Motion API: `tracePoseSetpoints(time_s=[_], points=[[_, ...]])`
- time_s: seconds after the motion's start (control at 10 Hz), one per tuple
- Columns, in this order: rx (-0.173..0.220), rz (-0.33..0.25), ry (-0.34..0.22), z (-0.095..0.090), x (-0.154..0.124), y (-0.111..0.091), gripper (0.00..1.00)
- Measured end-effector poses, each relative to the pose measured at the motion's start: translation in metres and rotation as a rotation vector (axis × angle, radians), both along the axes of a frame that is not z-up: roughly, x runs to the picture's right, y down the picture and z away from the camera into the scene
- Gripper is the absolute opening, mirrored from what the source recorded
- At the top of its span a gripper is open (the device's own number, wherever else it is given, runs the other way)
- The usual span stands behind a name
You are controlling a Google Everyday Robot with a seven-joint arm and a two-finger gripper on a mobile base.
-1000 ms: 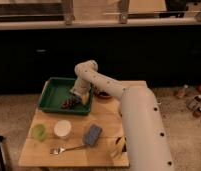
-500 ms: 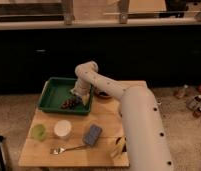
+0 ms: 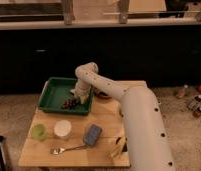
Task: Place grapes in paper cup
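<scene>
The grapes (image 3: 69,103), a small dark reddish-purple bunch, lie in the green tray (image 3: 54,92) near its front right. My gripper (image 3: 79,97) reaches down into the tray, just right of and over the grapes, at the end of the white arm. The white paper cup (image 3: 62,129) stands on the wooden table (image 3: 106,120), in front of the tray, apart from the gripper.
A light-green cup (image 3: 38,132) stands left of the paper cup. A blue sponge (image 3: 92,134) and a metal fork (image 3: 64,149) lie near the table's front. A dark bowl (image 3: 101,93) sits behind the arm. A banana (image 3: 118,146) lies at the front right.
The gripper has lowered slightly into the tray toward the grapes. The grapes and cup have not moved.
</scene>
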State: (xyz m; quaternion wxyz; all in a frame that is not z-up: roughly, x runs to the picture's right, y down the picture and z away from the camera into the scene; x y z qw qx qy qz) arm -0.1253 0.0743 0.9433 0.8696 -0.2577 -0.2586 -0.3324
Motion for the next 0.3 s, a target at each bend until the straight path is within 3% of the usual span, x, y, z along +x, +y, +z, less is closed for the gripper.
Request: tracePoseSetpoints(time_s=[0.1, 0.3], points=[[0.005, -0.010, -0.011, -0.0049, -0.0060, 0.0014, 0.76], [0.011, -0.028, -0.026, -0.0122, -0.0147, 0.0026, 0.80]])
